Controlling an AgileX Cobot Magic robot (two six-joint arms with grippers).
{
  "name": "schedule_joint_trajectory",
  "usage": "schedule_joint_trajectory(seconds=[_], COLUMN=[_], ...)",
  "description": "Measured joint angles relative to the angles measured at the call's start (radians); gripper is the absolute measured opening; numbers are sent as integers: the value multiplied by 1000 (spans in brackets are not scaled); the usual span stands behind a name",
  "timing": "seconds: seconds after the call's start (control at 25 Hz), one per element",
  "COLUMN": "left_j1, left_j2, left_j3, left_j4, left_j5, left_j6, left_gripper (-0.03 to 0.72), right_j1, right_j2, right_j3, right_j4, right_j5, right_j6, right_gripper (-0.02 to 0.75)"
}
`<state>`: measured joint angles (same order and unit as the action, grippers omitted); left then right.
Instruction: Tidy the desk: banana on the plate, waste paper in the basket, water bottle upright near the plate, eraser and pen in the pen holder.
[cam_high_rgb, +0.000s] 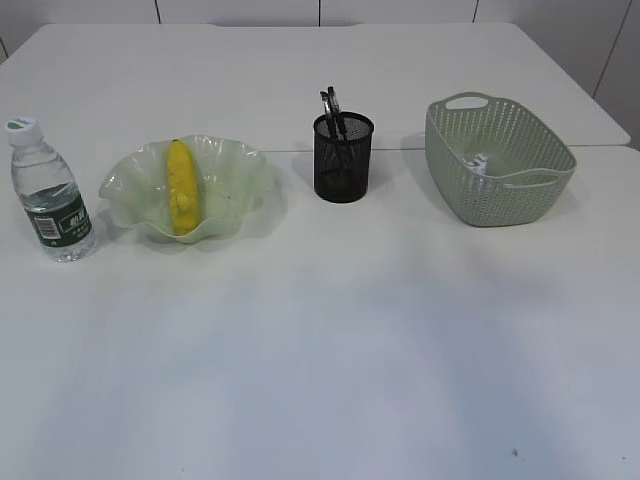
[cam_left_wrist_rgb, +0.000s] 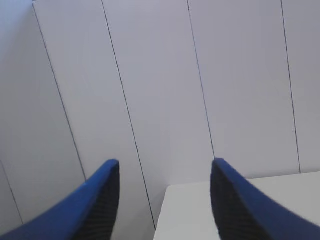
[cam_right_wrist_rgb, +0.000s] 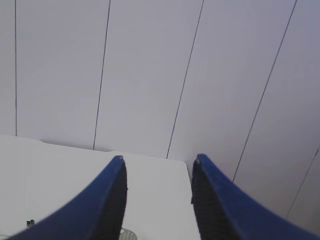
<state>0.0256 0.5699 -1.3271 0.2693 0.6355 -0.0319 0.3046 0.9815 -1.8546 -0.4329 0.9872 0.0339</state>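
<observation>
Desk looks tidied: banana (cam_high_rgb: 181, 186) on plate (cam_high_rgb: 240, 170), water bottle (cam_high_rgb: 48, 190) upright, pen (cam_high_rgb: 336, 118) in pen holder (cam_high_rgb: 343, 160), paper (cam_high_rgb: 481, 160) in basket (cam_high_rgb: 520, 190); left gripper (cam_left_wrist_rgb: 165, 172) and right gripper (cam_right_wrist_rgb: 159, 167) empty, jaws apart.

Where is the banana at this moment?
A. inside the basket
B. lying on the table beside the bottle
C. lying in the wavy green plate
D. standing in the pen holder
C: the banana lies inside the wavy plate, between the bottle and the pen holder.

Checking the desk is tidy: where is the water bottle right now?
In the exterior view the water bottle stands upright at the far left of the table, just left of the wavy plate holding the banana.
</observation>
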Motion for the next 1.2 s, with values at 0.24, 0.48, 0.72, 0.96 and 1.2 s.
schedule_joint_trajectory(seconds=[0.24,0.48,0.72,0.96,1.2], left_j1=[0,0,0,0,0], left_j2=[-2,-33,-86,-161,-195], left_j3=[-78,-171,-248,-268,-291], left_j4=[5,5,8,-73,-234], left_j5=[95,150,269,389,465], left_j6=[6,44,59,162,223], left_gripper=[468,473,473,473,473], right_j1=[0,0,0,2,2], right_j2=[-64,-146,-257,-388,-484], right_j3=[0,0,19,182,321], right_j4=[-48,-52,-54,-17,27], right_j5=[78,153,204,221,286], right_j6=[-5,-27,-85,-148,-155], right_gripper=[334,335,335,335,335])
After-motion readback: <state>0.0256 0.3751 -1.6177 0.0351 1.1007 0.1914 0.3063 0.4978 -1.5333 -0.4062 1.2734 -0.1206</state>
